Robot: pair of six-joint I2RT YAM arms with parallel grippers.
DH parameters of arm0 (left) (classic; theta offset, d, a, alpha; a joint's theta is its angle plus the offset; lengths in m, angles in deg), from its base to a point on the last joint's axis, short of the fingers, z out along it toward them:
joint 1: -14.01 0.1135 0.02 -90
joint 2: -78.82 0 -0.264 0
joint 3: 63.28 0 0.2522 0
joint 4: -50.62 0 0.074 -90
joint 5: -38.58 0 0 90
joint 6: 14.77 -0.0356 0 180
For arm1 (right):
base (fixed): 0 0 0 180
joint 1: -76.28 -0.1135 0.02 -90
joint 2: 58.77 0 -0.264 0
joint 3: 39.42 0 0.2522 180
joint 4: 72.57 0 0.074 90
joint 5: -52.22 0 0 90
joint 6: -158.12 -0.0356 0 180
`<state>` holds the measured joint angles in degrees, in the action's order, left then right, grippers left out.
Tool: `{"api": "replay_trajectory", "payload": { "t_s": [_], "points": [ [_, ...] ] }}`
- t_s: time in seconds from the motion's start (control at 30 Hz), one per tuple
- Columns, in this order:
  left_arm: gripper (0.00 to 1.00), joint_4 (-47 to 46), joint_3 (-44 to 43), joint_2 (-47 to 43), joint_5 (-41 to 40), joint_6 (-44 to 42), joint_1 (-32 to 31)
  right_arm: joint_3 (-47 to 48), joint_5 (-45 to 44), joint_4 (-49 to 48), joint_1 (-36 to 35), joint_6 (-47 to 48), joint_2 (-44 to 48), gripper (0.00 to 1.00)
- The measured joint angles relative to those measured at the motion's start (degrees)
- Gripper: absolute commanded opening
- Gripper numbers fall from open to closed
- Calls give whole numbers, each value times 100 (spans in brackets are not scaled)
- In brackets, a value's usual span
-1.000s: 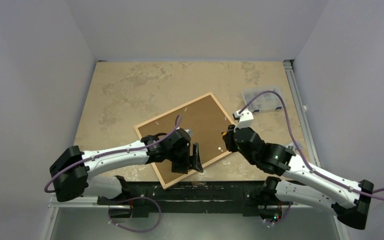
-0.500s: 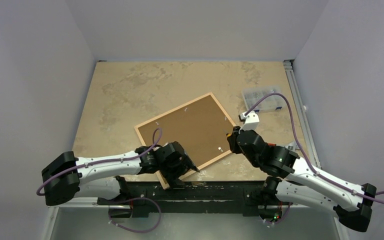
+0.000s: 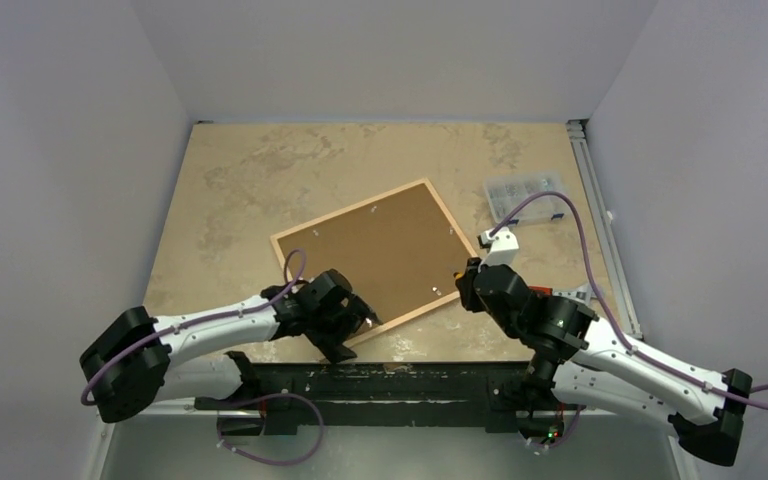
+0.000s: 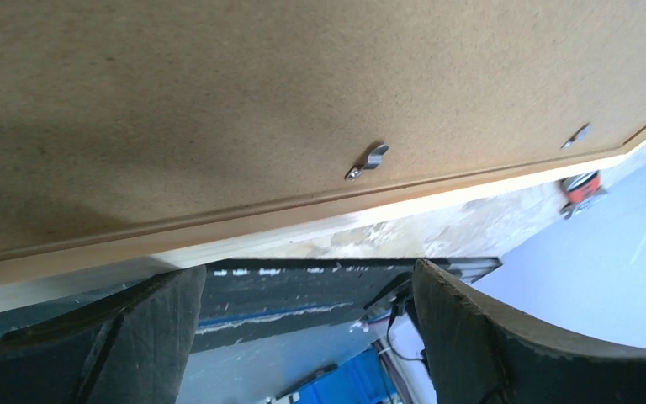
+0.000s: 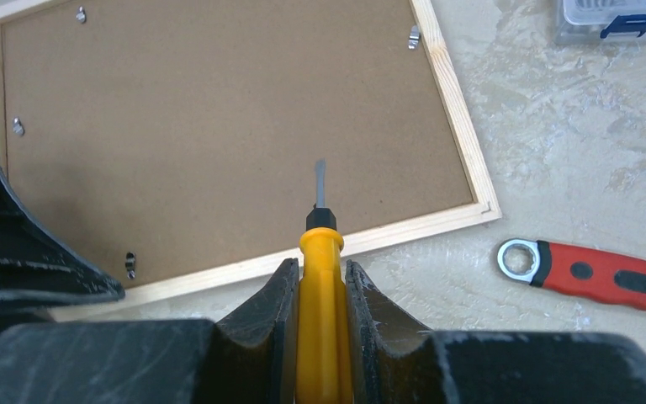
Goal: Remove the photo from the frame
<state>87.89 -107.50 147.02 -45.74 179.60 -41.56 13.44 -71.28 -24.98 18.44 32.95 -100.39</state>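
Observation:
The frame lies face down on the table, its light wood rails around a brown backing board held by small metal clips. The photo is hidden under the board. My left gripper is at the frame's near corner. It is open, and the frame's near rail and the table edge show between its fingers. My right gripper hovers off the frame's near right side. It is shut on a yellow-handled screwdriver, whose blade points over the board.
A red-handled wrench lies on the table right of the frame. A clear plastic parts box sits at the far right. The black base rail runs along the near edge, just behind the left gripper.
My left gripper has pulled back off the board to the frame's near corner and opened wider. The frame's near corner now sits farther from the table edge. The right gripper has barely moved.

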Motion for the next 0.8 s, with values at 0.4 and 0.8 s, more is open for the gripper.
{"api": "replay_trajectory", "payload": {
  "t_s": [0.4,0.8],
  "points": [
    [91,476,-31,11,367,-1950,3211,-13,2,-11,0,0,-199,0],
    [59,986,-332,415,603,-2907,4533,-203,17,-42,0,-42,-107,0]
  ]
}}
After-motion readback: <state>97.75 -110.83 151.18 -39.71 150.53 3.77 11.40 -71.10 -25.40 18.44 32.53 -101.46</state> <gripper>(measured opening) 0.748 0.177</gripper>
